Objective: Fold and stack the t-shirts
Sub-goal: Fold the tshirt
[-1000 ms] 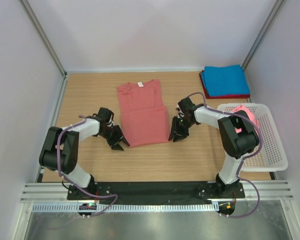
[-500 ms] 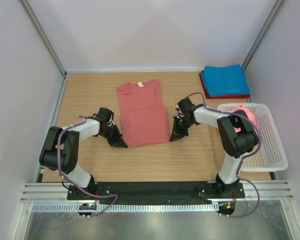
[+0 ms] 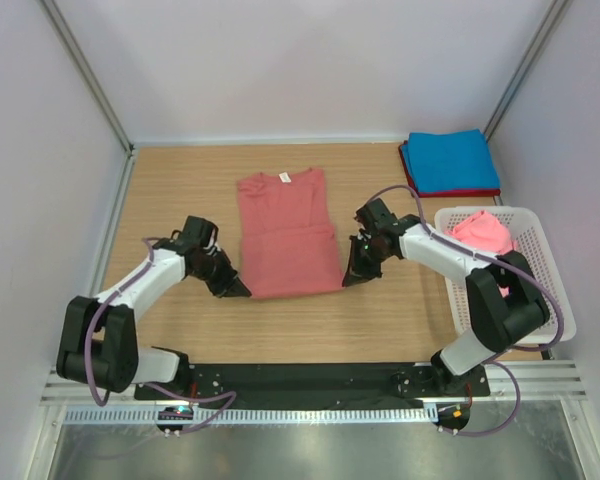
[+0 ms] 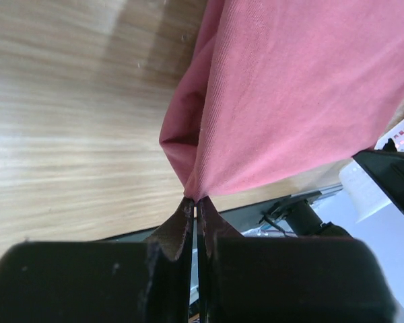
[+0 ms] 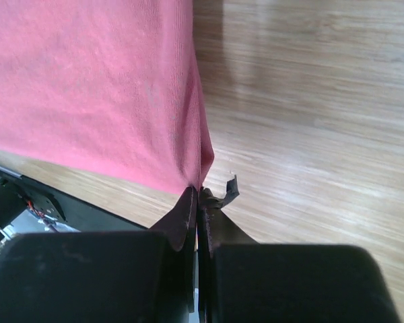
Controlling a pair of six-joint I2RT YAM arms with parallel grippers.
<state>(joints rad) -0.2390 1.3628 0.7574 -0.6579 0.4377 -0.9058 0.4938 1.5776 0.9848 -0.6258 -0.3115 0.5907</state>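
Note:
A salmon-red t-shirt (image 3: 287,232) lies in the middle of the table, collar at the far end, its sides folded in. My left gripper (image 3: 242,291) is shut on the shirt's near left corner; the pinched cloth shows in the left wrist view (image 4: 269,101). My right gripper (image 3: 348,280) is shut on the near right corner, seen in the right wrist view (image 5: 101,87). Both corners are lifted slightly off the wood. A folded stack with a blue shirt (image 3: 448,160) on top lies at the far right.
A white basket (image 3: 550,310) stands at the right edge and holds a crumpled pink shirt (image 3: 480,232). A frayed bit of black pad (image 5: 229,190) sticks out beside the right fingertips. Bare wood lies left of the shirt and along the near edge.
Both grippers have closed in on the shirt's near corners and taken hold of them. The near hem has shifted slightly toward the arms, and both arms have drawn back.

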